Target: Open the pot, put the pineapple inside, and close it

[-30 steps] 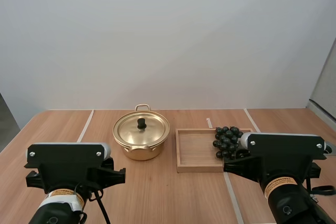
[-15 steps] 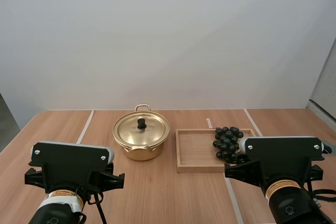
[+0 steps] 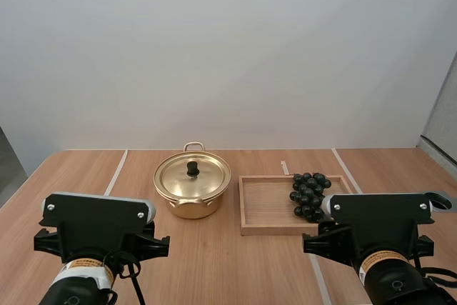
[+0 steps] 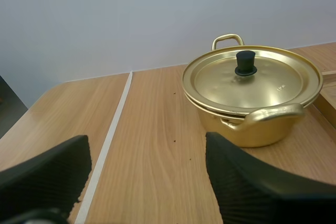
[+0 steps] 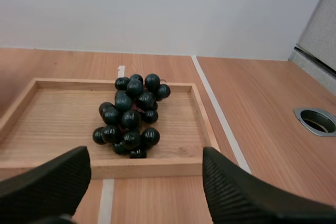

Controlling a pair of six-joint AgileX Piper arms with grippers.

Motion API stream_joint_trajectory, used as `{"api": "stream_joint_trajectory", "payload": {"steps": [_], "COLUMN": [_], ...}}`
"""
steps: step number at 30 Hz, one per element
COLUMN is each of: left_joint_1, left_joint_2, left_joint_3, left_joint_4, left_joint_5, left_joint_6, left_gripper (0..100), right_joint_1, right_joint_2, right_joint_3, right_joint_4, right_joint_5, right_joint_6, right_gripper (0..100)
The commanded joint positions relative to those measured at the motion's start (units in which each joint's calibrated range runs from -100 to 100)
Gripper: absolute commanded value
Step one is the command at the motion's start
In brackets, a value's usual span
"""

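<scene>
The pot is gold-toned metal, polished to a soft gloss. Its lid is faintly dimpled and topped by a matt black knob — plastic, by the look. Beside the pot, the tray is pale bare wood with open grain, and the grapes in it are dark, smooth and shiny. Under the pot, the table is wood-grained — smooth, with a low sheen.

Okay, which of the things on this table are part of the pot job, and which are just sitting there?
For the job:
pot
lid, still on the pot
bunch of grapes, the only fruit here

Just lying about:
wooden tray, under the grapes
metal-rimmed hole in the table
white tape lines
</scene>
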Motion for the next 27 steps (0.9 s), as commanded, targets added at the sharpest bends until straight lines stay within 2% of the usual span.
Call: {"api": "stream_joint_trajectory", "payload": {"steps": [1,3,7,9,14,16,18,22,23,27], "left_joint_1": [-0.32,-0.32,-0.32,-0.32,-0.32,-0.32,-0.32,-0.32,-0.32,-0.32], "left_joint_2": [-0.35,-0.35,-0.35,-0.35,-0.35,-0.35,-0.35,-0.35,-0.35,-0.35], "left_joint_3": [0.09,0.09,0.09,0.09,0.09,0.09,0.09,0.09,0.09,0.09], "left_joint_4": [0.10,-2.17,-12.45,-14.95,-14.67,-14.19,-12.62,-7.63,-7.01,-6.69], "left_joint_5": [-1.51,-4.81,-8.31,-9.47,-9.89,-9.89,-9.89,-9.28,-8.72,-7.23], "left_joint_6": [0.08,0.19,0.19,0.19,0.41,1.44,2.54,3.45,3.45,3.45], "left_gripper": [100,100,100,100,100,100,100,100,100,100], "right_joint_1": [0.06,0.06,0.06,0.06,0.06,0.06,0.06,0.06,0.06,0.06], "right_joint_2": [-0.30,-0.30,-0.30,-0.30,-0.30,-0.30,-0.30,-0.30,-0.30,-0.30], "right_joint_3": [0.00,0.00,0.00,0.00,0.00,0.00,0.00,0.00,0.00,0.00], "right_joint_4": [0.32,0.21,0.11,-0.92,-4.98,-3.95,3.14,24.42,26.15,26.55], "right_joint_5": [-6.29,-10.70,-17.68,-20.84,-28.56,-27.94,-25.83,-22.39,-21.41,-13.10], "right_joint_6": [-0.53,-0.53,-0.53,-0.53,-0.53,-1.55,-8.72,-26.26,-27.30,-26.98], "right_gripper": [100,100,100,100,100,100,100,100,100,100]}}
